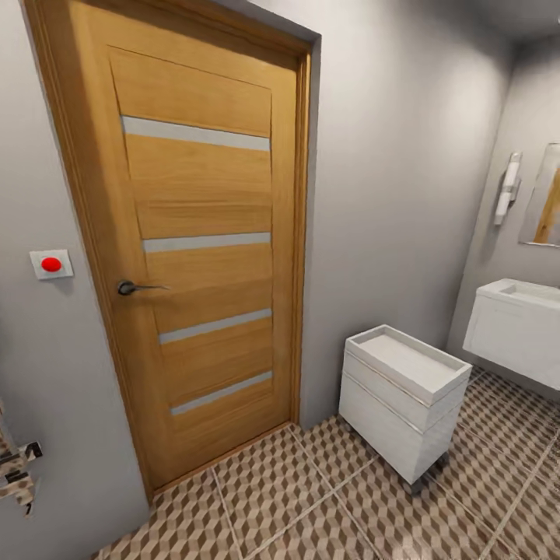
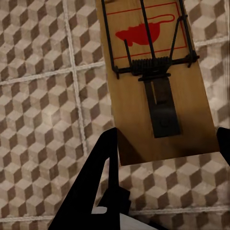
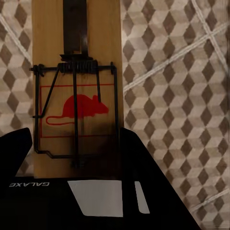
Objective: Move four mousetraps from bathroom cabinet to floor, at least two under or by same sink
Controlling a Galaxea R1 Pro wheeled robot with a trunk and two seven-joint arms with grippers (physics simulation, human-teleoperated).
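- A mousetrap (image 2: 158,81) sat between the black fingers (image 2: 98,182) of the left gripper (image 2: 165,148), which was closed on the board's near end; the red mouse print and dark spring bar faced the camera.
- A second mousetrap (image 3: 76,96) was clamped the same way in the right gripper (image 3: 72,153), its board running away from the dark fingers (image 3: 14,148) with the metal plate at the far end.
- Both boards hung above the bathroom floor (image 2: 43,120), apart from its cube-pattern tiles and pale grout lines.
- In the head view the same tiled floor ran along the bottom of the room, with the sink (image 1: 517,323) on its white vanity at the far right, under a mirror (image 1: 544,198) and beside a wall lamp (image 1: 507,189).
- A small white drawer unit (image 1: 400,393) stood on the tiles between the sink and a closed wooden door (image 1: 206,233).
- A red button (image 1: 51,264) sat on the grey wall just beside the door.
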